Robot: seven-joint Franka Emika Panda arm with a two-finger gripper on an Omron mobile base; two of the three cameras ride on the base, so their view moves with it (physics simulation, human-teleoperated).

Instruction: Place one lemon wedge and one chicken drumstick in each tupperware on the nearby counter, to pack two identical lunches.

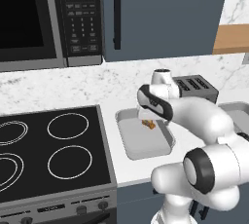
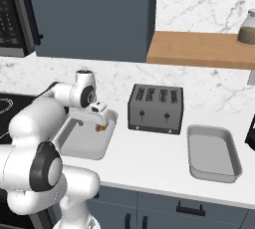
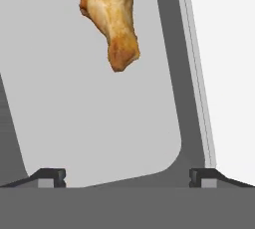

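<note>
Left base view: arm bends over the near tray point(image 1: 141, 142) just right of the stove point(image 1: 53, 152), w/ a golden drumstick point(image 1: 149, 124) lying inside the tray near its back end, toaster point(image 1: 197, 87) behind. Right base view: gripper point(image 2: 101, 123) hangs right over that drumstick point(image 2: 100, 128) at the tray's point(image 2: 82, 146) right side; 2nd tray point(image 2: 213, 153) sits apart on the counter point(image 2: 149, 158), other side of the toaster point(image 2: 156, 108). Hand view: fingertips point(image 3: 50, 175) spread wide, nothing between them; drumstick point(image 3: 112, 16) lies free on the tray floor point(image 3: 99, 123) ahead.
</note>
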